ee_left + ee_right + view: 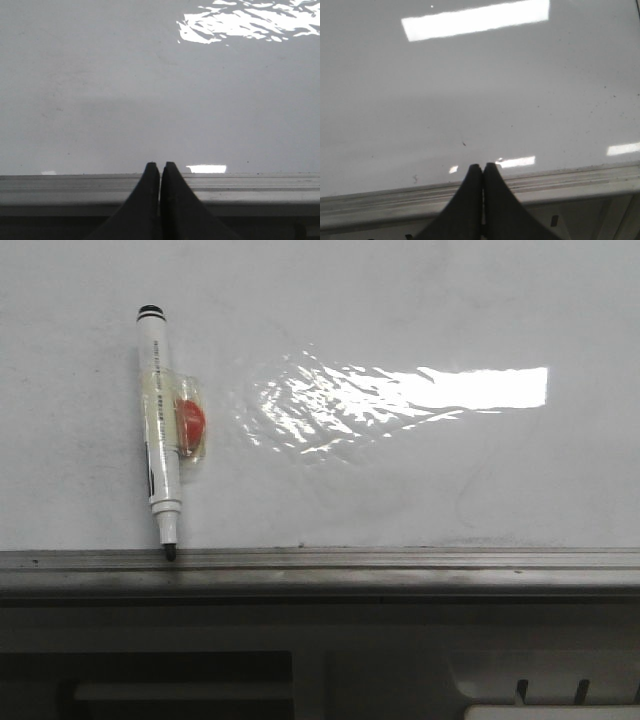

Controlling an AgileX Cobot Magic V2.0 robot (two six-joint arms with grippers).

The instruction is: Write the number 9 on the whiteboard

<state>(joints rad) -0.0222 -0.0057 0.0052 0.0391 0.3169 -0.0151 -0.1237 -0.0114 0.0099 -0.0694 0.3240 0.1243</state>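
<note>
The whiteboard fills the front view, glossy white with a bright glare patch and a grey metal rail along its near edge. No number 9 shows on it. A white marker pen with a black tip lies on the board at the left, tip touching the rail, with a red piece taped to its side. My left gripper is shut and empty, its tips over the rail. My right gripper is shut and empty over the rail. Neither gripper shows in the front view.
Below the rail in the front view lies grey-white plastic casing with slots. The board surface shows small dark specks, also in the right wrist view.
</note>
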